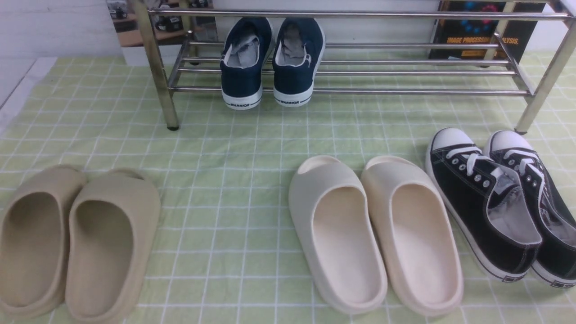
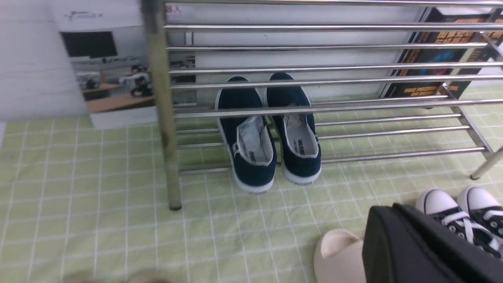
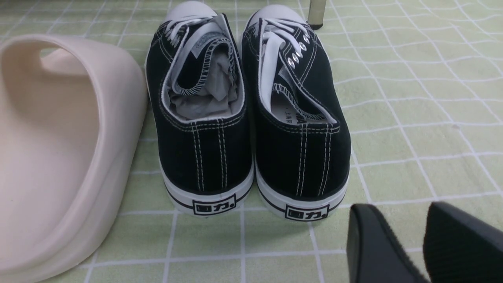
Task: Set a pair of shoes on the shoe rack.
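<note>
The pair of shoes, two navy-blue slip-ons with white soles (image 1: pixel 245 76) (image 1: pixel 297 67), rests side by side on the lowest bars of the shoe rack (image 1: pixel 405 92), near its left end, heels facing me. The left wrist view shows the shoes (image 2: pixel 251 157) under the rack's bars (image 2: pixel 353 70). My left gripper (image 2: pixel 383 212) is shut and empty, well back from the rack, above a cream slide. My right gripper (image 3: pixel 399 216) is open with only cloth between its fingers, just behind the heels of the black sneakers (image 3: pixel 251 118). Neither gripper shows in the front view.
On the green checked cloth stand beige slides (image 1: pixel 76 243) at front left, cream slides (image 1: pixel 373 229) in the middle and black lace-up sneakers (image 1: pixel 504 202) at the right. The rack's legs (image 1: pixel 157 67) (image 1: pixel 544 81) stand on the cloth. A dark poster (image 1: pixel 481 31) leans behind.
</note>
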`<action>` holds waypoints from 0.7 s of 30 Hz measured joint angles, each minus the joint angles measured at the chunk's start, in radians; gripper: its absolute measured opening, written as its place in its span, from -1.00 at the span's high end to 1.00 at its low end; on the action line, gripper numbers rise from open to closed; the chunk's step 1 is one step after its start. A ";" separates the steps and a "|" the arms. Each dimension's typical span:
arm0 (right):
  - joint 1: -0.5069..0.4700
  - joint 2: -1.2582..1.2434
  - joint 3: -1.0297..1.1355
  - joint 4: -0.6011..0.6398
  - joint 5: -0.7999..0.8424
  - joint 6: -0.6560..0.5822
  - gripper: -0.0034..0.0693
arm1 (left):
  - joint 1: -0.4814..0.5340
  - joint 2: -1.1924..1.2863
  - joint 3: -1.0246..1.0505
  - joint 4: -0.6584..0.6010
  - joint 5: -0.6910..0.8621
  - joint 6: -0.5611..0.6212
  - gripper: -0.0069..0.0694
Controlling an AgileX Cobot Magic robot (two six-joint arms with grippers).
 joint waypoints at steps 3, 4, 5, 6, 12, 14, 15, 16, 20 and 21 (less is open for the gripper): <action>0.000 0.000 0.000 0.000 0.000 0.000 0.25 | 0.000 -0.186 0.221 0.002 0.000 -0.039 0.85; 0.000 0.000 0.000 0.000 0.000 0.000 0.25 | 0.000 -0.255 0.311 0.008 0.000 -0.062 0.85; 0.000 0.000 0.000 0.000 0.000 0.000 0.25 | 0.000 -0.320 0.384 0.015 -0.001 -0.083 0.85; 0.000 0.000 0.000 0.000 0.000 0.000 0.25 | 0.000 -0.382 0.492 0.025 -0.011 -0.117 0.85; 0.000 0.000 0.000 0.000 0.000 0.000 0.25 | 0.000 -0.676 0.902 0.044 -0.174 -0.248 0.85; 0.000 0.000 0.000 0.000 0.000 0.000 0.25 | 0.000 -0.732 0.970 0.058 -0.202 -0.275 0.85; 0.000 0.000 0.000 0.000 0.000 0.000 0.25 | 0.000 -0.753 0.997 0.067 -0.212 -0.285 0.85; 0.000 0.000 0.000 0.000 0.000 0.000 0.25 | 0.000 -0.769 1.012 0.073 -0.217 -0.292 0.85; 0.000 0.000 0.000 0.000 0.000 0.000 0.25 | 0.000 -0.782 1.058 0.068 -0.238 -0.349 0.85; 0.000 0.000 0.000 0.000 0.000 0.000 0.25 | 0.000 -0.781 1.060 0.067 -0.241 -0.357 0.85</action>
